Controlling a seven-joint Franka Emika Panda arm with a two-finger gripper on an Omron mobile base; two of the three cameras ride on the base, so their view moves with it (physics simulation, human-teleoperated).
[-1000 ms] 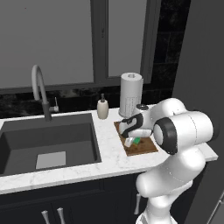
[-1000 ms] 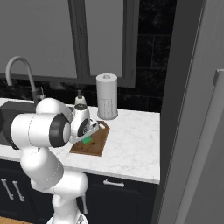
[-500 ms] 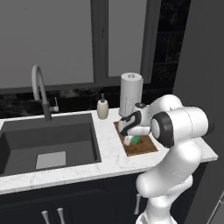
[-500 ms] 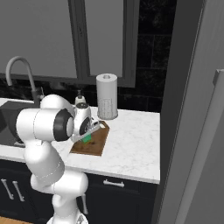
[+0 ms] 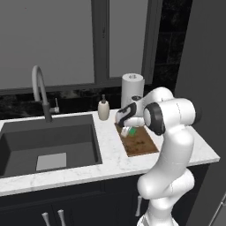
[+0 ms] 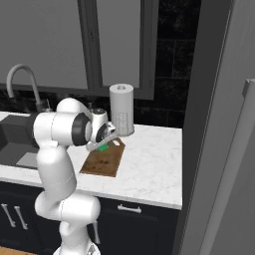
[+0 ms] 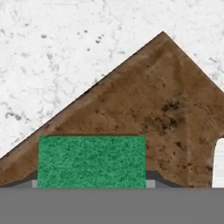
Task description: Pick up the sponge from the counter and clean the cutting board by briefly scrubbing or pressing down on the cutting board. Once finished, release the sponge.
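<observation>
**Kitchen worktop: sponge held over cutting board**

Kitchen setting: dark cabinets below, dark tiled wall and window behind.

Counter (image 5: pixel 110 165): white, grey-veined stone, running from the sink to the right end.

Sink (image 5: pixel 48 145): dark, inset at the left of the counter, with a curved faucet (image 5: pixel 40 90) behind it.

Soap dispenser (image 5: pixel 103 109): small, upright, at the back of the counter just right of the sink.

Paper towel roll (image 5: pixel 132 89): white, upright, behind the board.

Cutting board (image 5: pixel 139 143): brown, mottled wood, lying flat on the counter right of the sink; one corner and the handle hole edge appear in the hand view.

Gripper (image 5: pixel 129 130): positioned over the far end of the board, fingers pinching the sponge from two sides.

Sponge (image 7: pixel 91 160): green top facing the hand camera, sitting between the fingertips above the board surface; contact with the wood cannot be confirmed.
</observation>
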